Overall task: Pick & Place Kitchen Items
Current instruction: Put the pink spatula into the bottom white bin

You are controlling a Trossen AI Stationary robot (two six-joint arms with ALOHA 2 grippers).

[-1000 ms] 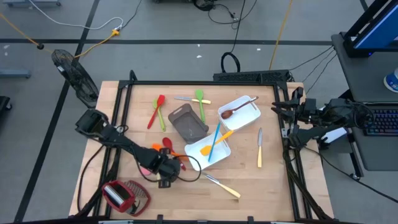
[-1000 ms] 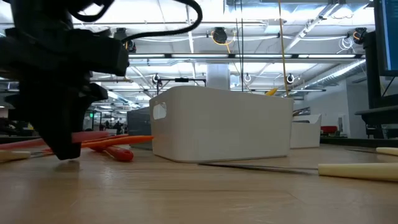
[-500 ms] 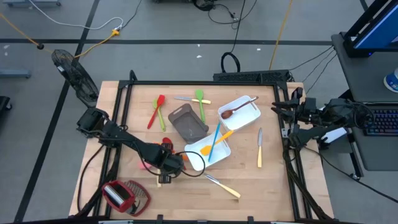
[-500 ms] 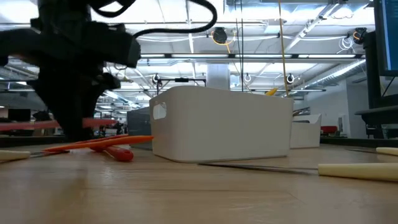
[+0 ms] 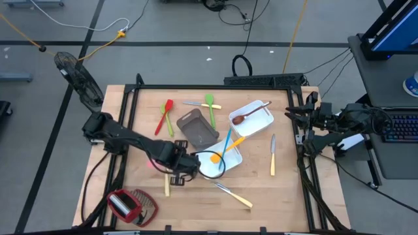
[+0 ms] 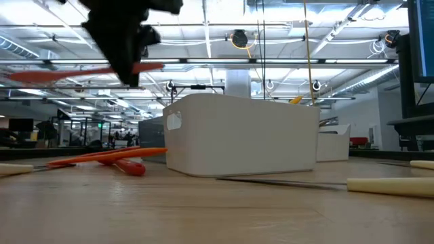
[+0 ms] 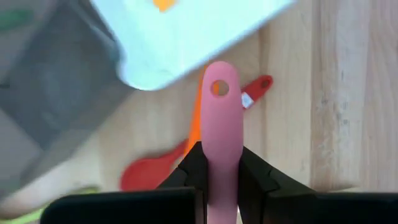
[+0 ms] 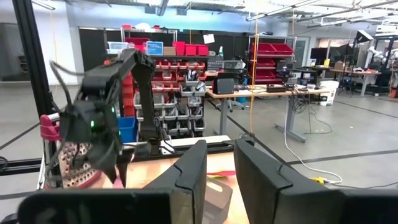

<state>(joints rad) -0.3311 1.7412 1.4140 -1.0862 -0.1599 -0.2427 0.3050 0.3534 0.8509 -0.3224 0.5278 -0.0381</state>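
On table (image 5: 261, 189): two white trays (image 5: 251, 117).

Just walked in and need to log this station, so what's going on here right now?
The left gripper is shut on a pink utensil, lifted off the table next to the nearer white tray, which already holds blue and orange utensils. An orange and a red utensil lie on the wood under it. The right arm waits at the table's right edge, holding nothing. Other utensils are still scattered on the table.
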